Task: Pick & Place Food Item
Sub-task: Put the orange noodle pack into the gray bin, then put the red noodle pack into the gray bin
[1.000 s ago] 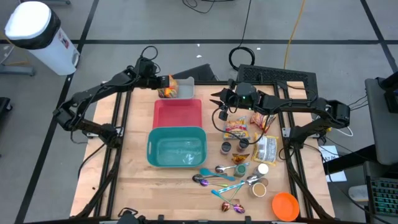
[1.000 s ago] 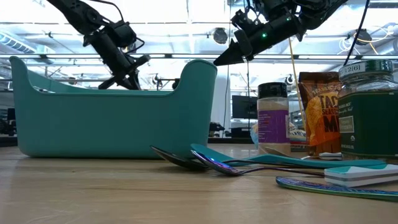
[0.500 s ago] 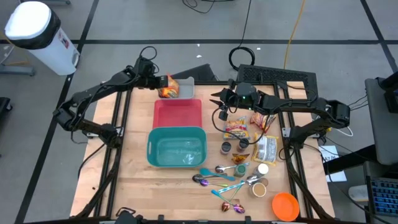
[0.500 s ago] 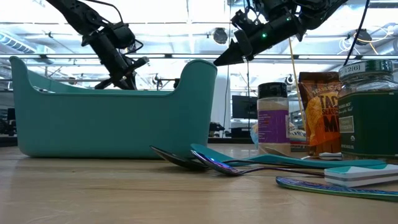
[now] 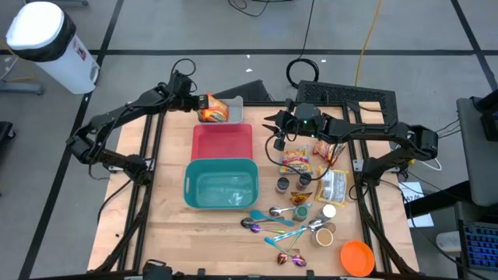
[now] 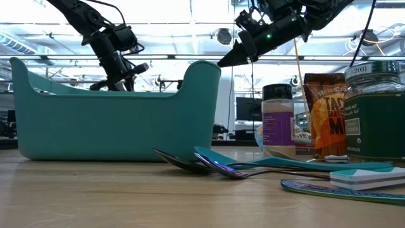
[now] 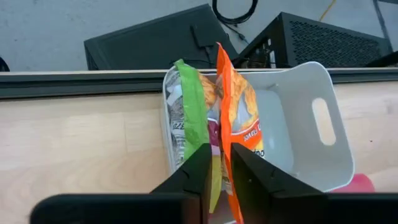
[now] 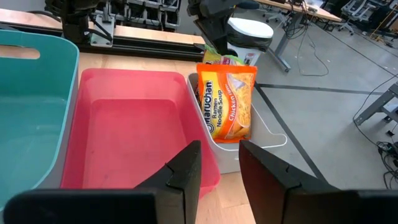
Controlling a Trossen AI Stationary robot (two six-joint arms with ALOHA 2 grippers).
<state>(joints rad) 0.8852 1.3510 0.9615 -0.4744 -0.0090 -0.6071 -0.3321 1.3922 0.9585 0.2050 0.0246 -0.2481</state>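
An orange ramen noodle packet [image 8: 227,103] stands upright in the white bin [image 5: 231,110] at the table's far side, with a green packet [image 7: 193,112] close against it. My left gripper [image 5: 201,103] is over the bin's left end, opening around the orange packet. In the right wrist view it comes down from above the packets [image 8: 211,31]. My right gripper [image 5: 272,124] hovers open and empty just to the right of the pink bin [image 5: 222,141]. My left gripper is opening its two fingers around the orange packet's upper edge [image 7: 225,146], slanting down from the table's left side. The green packet's edge [image 7: 210,155] lies in the same gap; I cannot tell whether it was pinched too. The packet stands upright, its lower end inside the white bin.
A teal bin [image 5: 221,184] stands nearer than the pink bin. To the right lie snack packets and jars [image 5: 299,159], several spoons [image 5: 272,218] and an orange bowl [image 5: 356,257]. Bare wood lies left of the bins.
My left gripper has shifted a little toward the table's left edge, now opening around the packet over the white bin.
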